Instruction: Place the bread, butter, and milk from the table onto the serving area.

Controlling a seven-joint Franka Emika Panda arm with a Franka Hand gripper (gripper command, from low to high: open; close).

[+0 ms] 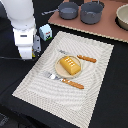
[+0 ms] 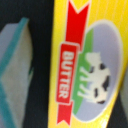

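The bread [image 1: 70, 65] lies on the round tan plate [image 1: 59, 71] on the striped cream serving area [image 1: 95, 95]. The milk [image 1: 45, 31] stands on the black table [image 1: 112, 115] just off the mat's far corner at the exterior view's left. My gripper [image 1: 30, 54] hangs low over the table beside the mat's left edge, close to the milk. The arm hides the butter in the exterior view. In the wrist view the butter [image 2: 82, 65] fills the frame, very close under the hand, with the milk [image 2: 15, 70] beside it. No fingers show clearly.
A fork [image 1: 51, 76] and an orange-handled knife [image 1: 73, 84] [image 1: 86, 58] lie around the plate. A raised reddish-brown counter [image 1: 107, 30] at the back holds two dark pots [image 1: 69, 10] [image 1: 92, 12] and a bowl [image 1: 123, 17].
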